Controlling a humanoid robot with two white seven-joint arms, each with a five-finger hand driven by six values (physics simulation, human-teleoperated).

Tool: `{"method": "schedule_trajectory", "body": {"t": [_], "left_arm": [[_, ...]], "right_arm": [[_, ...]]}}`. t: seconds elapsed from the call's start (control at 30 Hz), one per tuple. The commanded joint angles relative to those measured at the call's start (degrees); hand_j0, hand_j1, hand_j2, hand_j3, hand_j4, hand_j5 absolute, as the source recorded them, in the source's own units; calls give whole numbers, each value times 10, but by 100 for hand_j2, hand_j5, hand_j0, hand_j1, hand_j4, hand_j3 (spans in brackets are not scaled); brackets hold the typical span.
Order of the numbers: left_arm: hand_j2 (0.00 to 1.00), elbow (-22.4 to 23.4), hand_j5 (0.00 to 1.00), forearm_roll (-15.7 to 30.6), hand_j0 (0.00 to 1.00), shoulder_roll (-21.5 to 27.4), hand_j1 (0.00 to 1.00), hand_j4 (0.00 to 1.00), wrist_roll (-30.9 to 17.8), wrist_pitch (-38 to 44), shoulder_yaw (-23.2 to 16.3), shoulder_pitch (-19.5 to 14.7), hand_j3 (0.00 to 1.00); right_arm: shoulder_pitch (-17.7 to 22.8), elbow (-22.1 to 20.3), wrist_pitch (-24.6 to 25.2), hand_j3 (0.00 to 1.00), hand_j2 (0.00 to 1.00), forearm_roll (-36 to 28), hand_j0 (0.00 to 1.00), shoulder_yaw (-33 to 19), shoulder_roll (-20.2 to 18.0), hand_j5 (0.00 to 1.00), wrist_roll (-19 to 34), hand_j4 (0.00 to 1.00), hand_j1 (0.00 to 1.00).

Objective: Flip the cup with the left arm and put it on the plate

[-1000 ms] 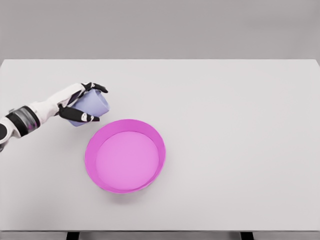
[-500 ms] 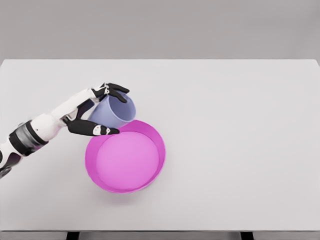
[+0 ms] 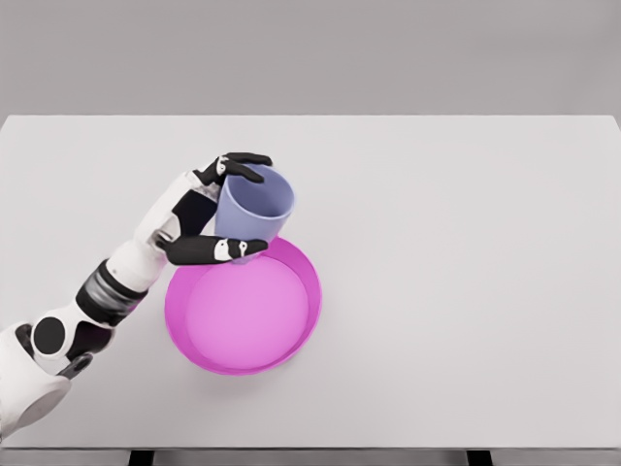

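Observation:
A pale lavender cup (image 3: pixel 254 207) is held nearly upright, mouth up and tipped slightly to the right, above the far rim of the magenta plate (image 3: pixel 243 302). My left hand (image 3: pixel 229 206) is shut on the cup, black fingers over its top-left rim and thumb across its lower side. The white left arm reaches in from the lower left corner. The cup's base is hidden behind the thumb and plate rim, so I cannot tell whether it touches the plate. The right arm does not show.
The plate lies on a wide white table (image 3: pixel 466 272), left of centre. The table's front edge runs along the bottom of the view, with dark legs below it.
The left hand has carried the cup rightward and toward the plate, turning it from lying tilted to nearly upright with its mouth up. The arm extended further in.

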Motion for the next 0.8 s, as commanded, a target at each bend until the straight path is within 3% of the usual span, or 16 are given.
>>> {"method": "schedule_trajectory", "body": {"t": [0.0,0.07,0.13,0.37,0.6,0.77], "left_arm": [[59,2,59,-12,59,-10,59,59,56,-1,2,0,59],[59,1,59,-36,59,-10,59,59,118,-1,4,12,59],[59,-2,59,-50,59,-10,59,59,143,-1,5,18,59],[59,-23,59,-131,59,-30,59,59,143,-1,13,28,59],[60,-23,60,-127,60,-60,60,60,143,-1,32,30,60],[62,-23,62,-130,62,-67,62,62,142,-1,31,63,62]], "right_arm": [[0,0,-1,100,100,0,100,-1,0,100,0,100,100],[0,0,0,100,100,0,100,0,0,100,0,100,100],[0,0,0,100,100,0,100,0,0,100,-1,100,100],[0,0,-1,100,100,0,100,-1,0,100,-1,100,100],[0,0,-1,100,100,0,100,0,0,100,0,100,100],[0,0,0,100,100,0,100,-1,0,100,0,100,100]]}}
